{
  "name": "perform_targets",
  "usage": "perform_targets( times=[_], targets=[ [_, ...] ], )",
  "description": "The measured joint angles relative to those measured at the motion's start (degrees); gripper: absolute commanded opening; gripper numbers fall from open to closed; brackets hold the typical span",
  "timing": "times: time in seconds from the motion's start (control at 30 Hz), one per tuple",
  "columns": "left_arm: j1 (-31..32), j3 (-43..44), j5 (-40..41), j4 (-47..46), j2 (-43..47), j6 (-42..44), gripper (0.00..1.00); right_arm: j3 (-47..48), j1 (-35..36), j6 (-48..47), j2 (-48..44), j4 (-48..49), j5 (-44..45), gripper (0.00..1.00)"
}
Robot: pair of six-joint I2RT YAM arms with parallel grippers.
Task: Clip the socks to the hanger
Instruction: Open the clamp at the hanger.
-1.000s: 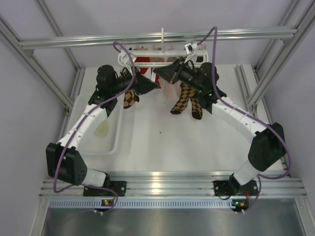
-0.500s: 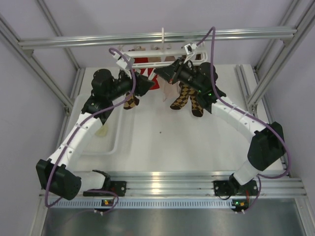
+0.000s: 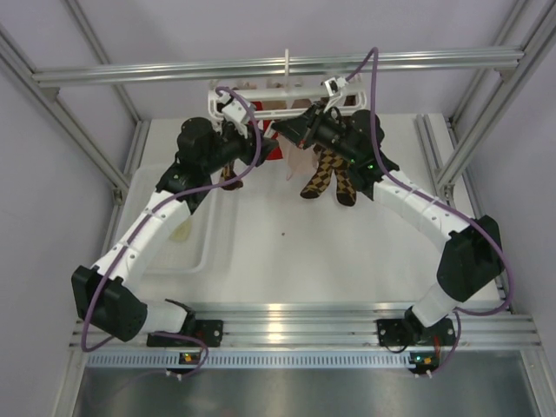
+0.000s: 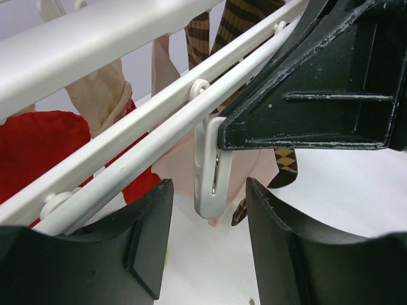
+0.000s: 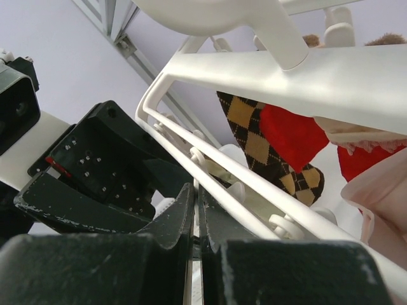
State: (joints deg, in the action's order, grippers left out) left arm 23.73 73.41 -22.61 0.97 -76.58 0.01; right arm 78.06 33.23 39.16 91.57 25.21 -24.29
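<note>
Hanger (image 3: 215, 100) hangs top centre over table (image 3: 287, 252). Cream sock (image 3: 182, 233) lies in tray (image 3: 204, 259), centre left. R pincer (image 5: 196, 213) is pinched shut by a rail. L pincer (image 4: 210, 244) is half-wide, empty, astride a clip (image 4: 210, 184). Prob. step: readying clip; next, fetch sock.

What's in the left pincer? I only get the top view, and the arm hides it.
Observer: Nothing. On the left wrist view the left pincer is open, with a white clip hanging between its fingertips, untouched.
Operator: Clip loaded?
Observer: Looks empty; pink fabric hangs behind it.
Operator: And the other arm?
Observer: The right pincer is shut on its own wrist view, tips right at the rods of the hanger.
</note>
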Motion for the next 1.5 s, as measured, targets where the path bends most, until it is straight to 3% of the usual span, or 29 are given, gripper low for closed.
perform_targets(
  times=[0.1,0.27,0.33,0.43,0.47,0.57,1.03,1.5],
  targets=[
    [0.5,0.4,0.1,0.0,-0.8,0.9,0.35,0.0,0.0,-0.2,0.0,-0.1,0.0,0.0],
    [1.0,0.5,0.4,0.1,-1.2,1.7,0.14,0.4,0.0,-0.2,0.0,-0.8,-0.2,0.01],
    [1.1,0.5,0.4,0.0,-1.2,1.8,0.1,0.8,0.0,-0.2,0.0,-1.4,-0.2,0.07],
    [1.1,0.5,0.5,0.0,-1.2,1.9,0.0,0.8,0.0,0.0,0.0,-1.7,-0.3,0.26],
    [1.1,0.5,0.7,0.0,-1.2,1.9,0.0,0.8,0.0,0.2,0.0,-2.1,-0.5,0.34],
    [1.0,0.5,1.4,0.0,-1.2,1.9,0.0,0.8,-0.2,1.2,-0.1,-2.6,-0.9,0.45],
    [1.2,0.6,1.0,0.0,-1.4,1.2,0.0,-0.8,-1.2,3.9,-2.2,-4.6,3.5,0.66],
    [1.2,0.4,-2.3,-1.0,-1.4,1.2,0.0,-0.8,-1.2,6.6,-2.4,-4.1,2.6,0.59]
  ],
)
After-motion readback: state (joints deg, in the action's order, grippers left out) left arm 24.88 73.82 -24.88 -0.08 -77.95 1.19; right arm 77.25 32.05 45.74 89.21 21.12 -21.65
